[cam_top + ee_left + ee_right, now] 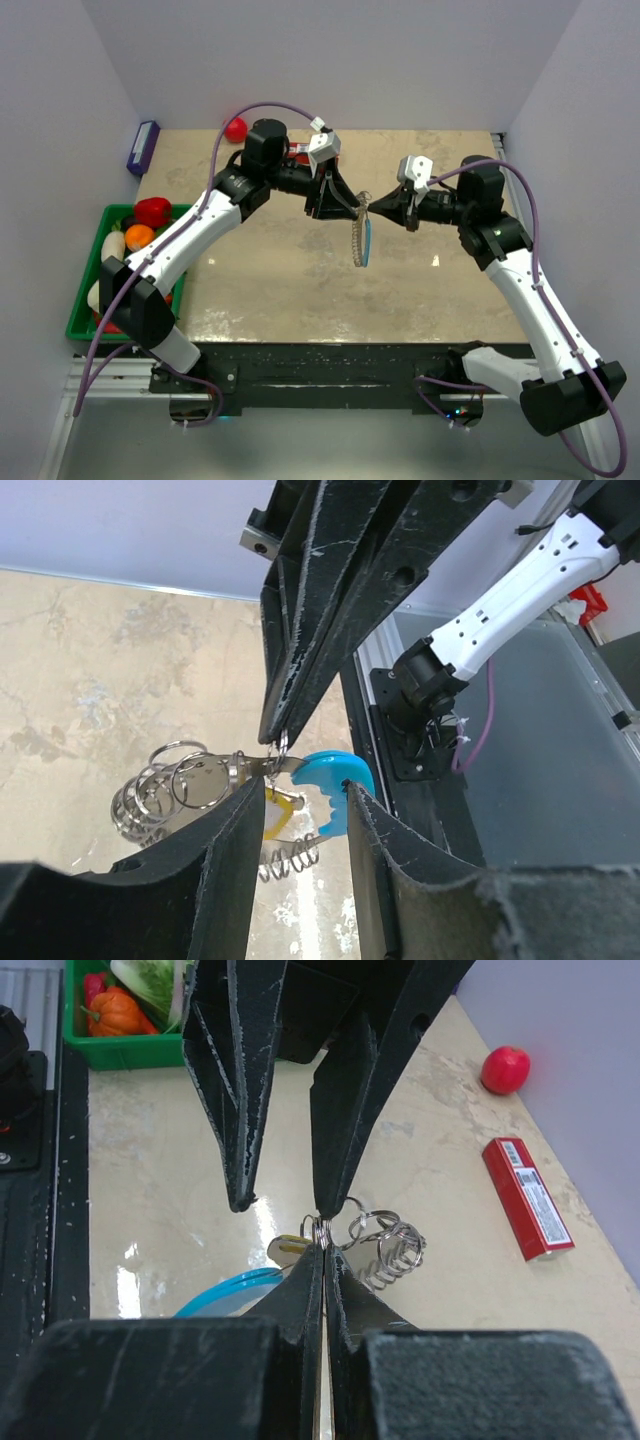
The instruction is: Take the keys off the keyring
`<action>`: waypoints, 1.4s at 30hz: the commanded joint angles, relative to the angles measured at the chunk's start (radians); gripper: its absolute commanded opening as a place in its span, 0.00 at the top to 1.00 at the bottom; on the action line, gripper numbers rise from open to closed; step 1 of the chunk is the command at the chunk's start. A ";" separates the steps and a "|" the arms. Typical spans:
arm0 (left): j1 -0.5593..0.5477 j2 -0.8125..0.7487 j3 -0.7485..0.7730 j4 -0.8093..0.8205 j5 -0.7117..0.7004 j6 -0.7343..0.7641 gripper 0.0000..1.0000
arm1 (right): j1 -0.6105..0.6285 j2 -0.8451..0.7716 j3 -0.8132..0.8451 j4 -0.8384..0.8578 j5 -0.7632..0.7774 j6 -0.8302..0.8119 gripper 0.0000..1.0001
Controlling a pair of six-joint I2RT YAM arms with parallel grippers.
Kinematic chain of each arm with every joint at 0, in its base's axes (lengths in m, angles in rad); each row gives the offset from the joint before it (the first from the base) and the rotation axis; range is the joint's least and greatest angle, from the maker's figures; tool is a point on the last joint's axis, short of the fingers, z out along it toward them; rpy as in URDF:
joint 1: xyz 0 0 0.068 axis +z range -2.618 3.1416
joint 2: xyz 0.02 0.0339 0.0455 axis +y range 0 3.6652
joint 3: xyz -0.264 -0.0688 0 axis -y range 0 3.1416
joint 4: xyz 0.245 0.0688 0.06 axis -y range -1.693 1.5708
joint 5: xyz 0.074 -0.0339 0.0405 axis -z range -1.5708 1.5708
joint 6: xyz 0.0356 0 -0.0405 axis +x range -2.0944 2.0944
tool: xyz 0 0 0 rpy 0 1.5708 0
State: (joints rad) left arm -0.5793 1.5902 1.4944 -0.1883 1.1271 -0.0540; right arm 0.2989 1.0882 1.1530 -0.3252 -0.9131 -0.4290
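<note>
Right gripper [322,1250] clenched on keyring [362,240] ring, mid-air above tabletop [300,290]. Left gripper [305,805] released, jaws apart; blue segment [330,790], yellow key [278,815] between them.

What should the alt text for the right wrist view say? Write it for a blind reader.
The right gripper, shut, pinches a ring of the silvery keyring above the beige table, while the left gripper points in from the top with jaws apart. A red ball and red box lie to the right; a green bin sits top left.
</note>
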 commanded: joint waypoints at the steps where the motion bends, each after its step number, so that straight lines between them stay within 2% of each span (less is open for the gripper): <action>1: -0.007 -0.006 0.021 -0.007 -0.020 0.036 0.57 | -0.004 -0.022 0.034 0.034 -0.040 -0.010 1.00; 14: -0.014 0.013 0.021 0.018 0.028 0.008 0.58 | -0.003 -0.014 0.031 0.060 -0.053 0.013 1.00; 20: -0.022 0.020 0.023 0.013 0.026 0.013 0.66 | -0.003 -0.010 0.036 0.064 -0.063 0.022 1.00; 22: -0.021 0.024 0.024 0.013 0.025 0.013 0.73 | -0.003 -0.011 0.034 0.066 -0.064 0.022 1.00; 32: -0.022 0.030 0.032 0.016 0.023 0.006 0.90 | -0.001 -0.011 0.014 0.074 -0.059 0.022 1.00; 36: -0.021 0.031 0.038 0.016 0.028 0.003 1.00 | -0.001 -0.010 0.013 0.072 -0.056 0.019 1.00; 42: -0.021 0.030 0.040 0.016 0.042 0.003 1.00 | -0.001 -0.008 -0.009 0.078 -0.047 0.013 1.00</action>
State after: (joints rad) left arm -0.5949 1.6196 1.4960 -0.1955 1.1252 -0.0414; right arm 0.2989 1.0882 1.1522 -0.3214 -0.9600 -0.4088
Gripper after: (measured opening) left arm 0.018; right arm 0.009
